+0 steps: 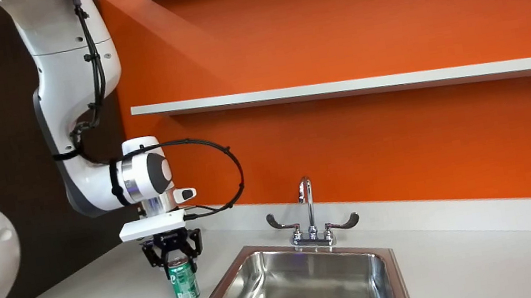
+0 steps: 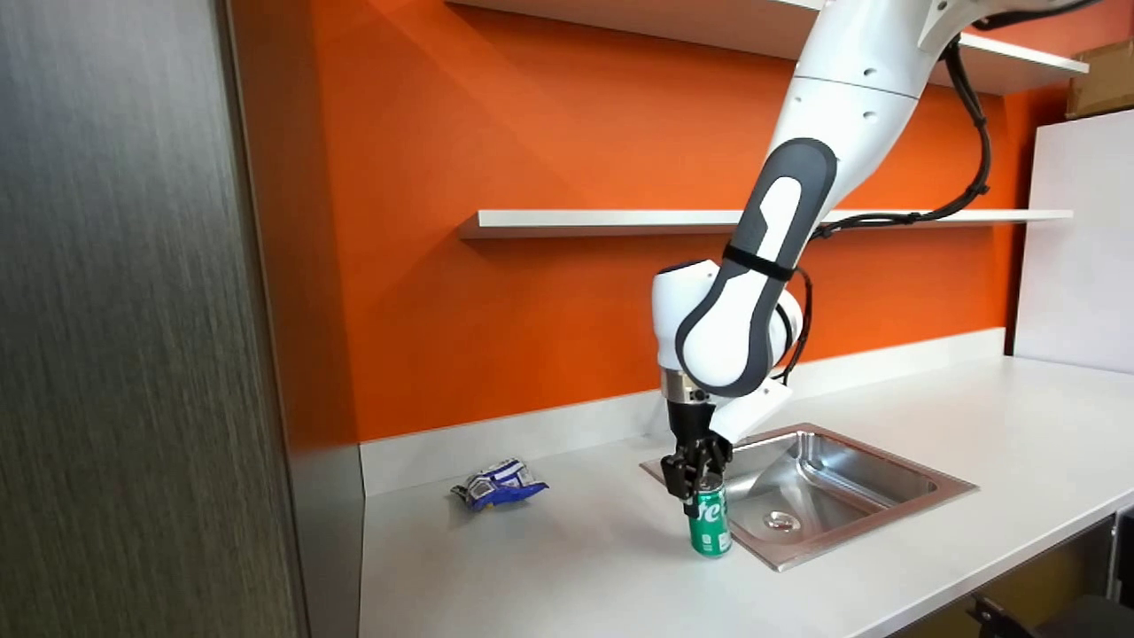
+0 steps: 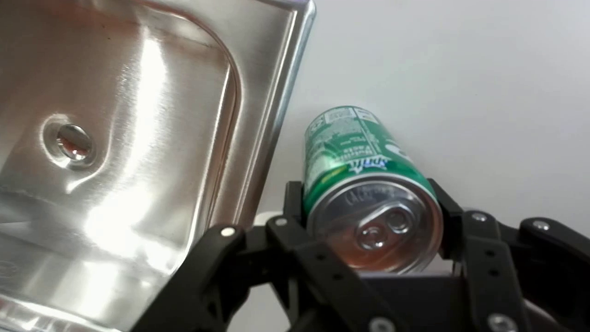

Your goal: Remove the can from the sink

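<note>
Green can [image 1: 185, 285], silvery top [image 3: 374, 226], 1 pull tab [image 3: 397, 220]; upright in claw [image 1: 181, 272].

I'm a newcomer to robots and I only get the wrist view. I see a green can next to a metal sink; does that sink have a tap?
Observer: Yes, in an exterior view a chrome two-handled faucet stands at one edge of the sink.
Visitor: Nice. Is anything else lying around, besides the can?
Observer: Yes, in an exterior view a crumpled blue-and-white packet lies on the countertop, well apart from the can.
</note>
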